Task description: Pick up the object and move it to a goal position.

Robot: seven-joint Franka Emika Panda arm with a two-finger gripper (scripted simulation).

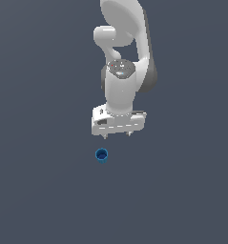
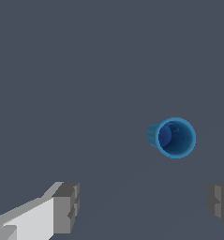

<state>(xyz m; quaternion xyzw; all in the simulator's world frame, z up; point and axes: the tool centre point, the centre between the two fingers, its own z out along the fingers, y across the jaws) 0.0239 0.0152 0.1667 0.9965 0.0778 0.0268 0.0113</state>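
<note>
The object (image 1: pixel 101 155) is a small bright blue cup with a dark hollow top, standing upright on the grey floor. My white gripper (image 1: pixel 117 135) hangs above it, a little toward the exterior view's right, and does not touch it. In the wrist view the object (image 2: pixel 173 137) appears ahead of the fingers, apart from both. The gripper (image 2: pixel 144 206) is open, with its two grey fingertips (image 2: pixel 66 206) wide apart and nothing between them.
The white arm (image 1: pixel 125 57) rises behind the gripper in the exterior view. A plain dark grey floor (image 1: pixel 39 190) surrounds the cup on all sides.
</note>
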